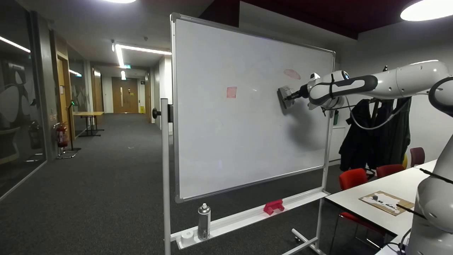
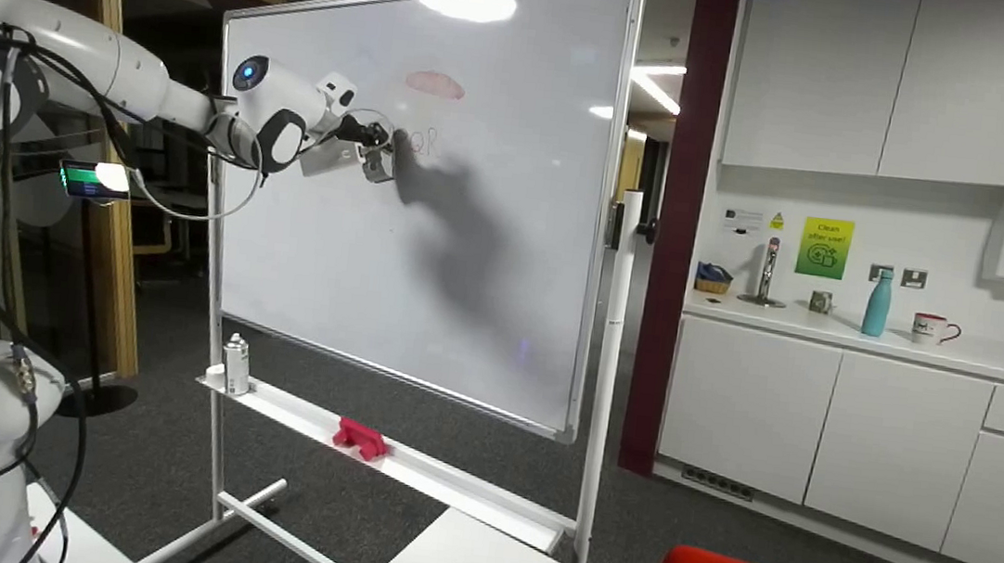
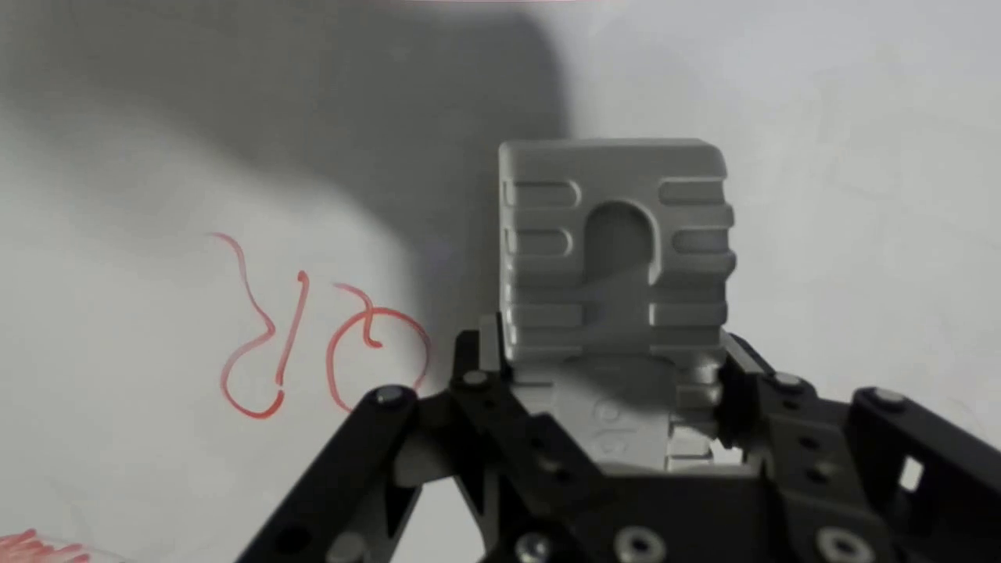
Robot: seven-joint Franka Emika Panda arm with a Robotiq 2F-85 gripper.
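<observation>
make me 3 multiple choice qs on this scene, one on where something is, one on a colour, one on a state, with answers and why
1. Where does the spray can stand?
A) on the table
B) by the kitchen sink
C) on the white ledge below the whiteboard

2. What colour is the handwriting in the wrist view?
A) blue
B) red
C) green

3. How do the fingers stand?
A) closed on the grey eraser
B) spread wide, nothing between them
C) closed on a marker pen

Answers:
1. C, since both exterior views show the can upright on that ledge.
2. B, since thin red strokes show to the picture's left of the grey eraser.
3. A, since the wrist view shows a finger against each side of the grey eraser.
</observation>
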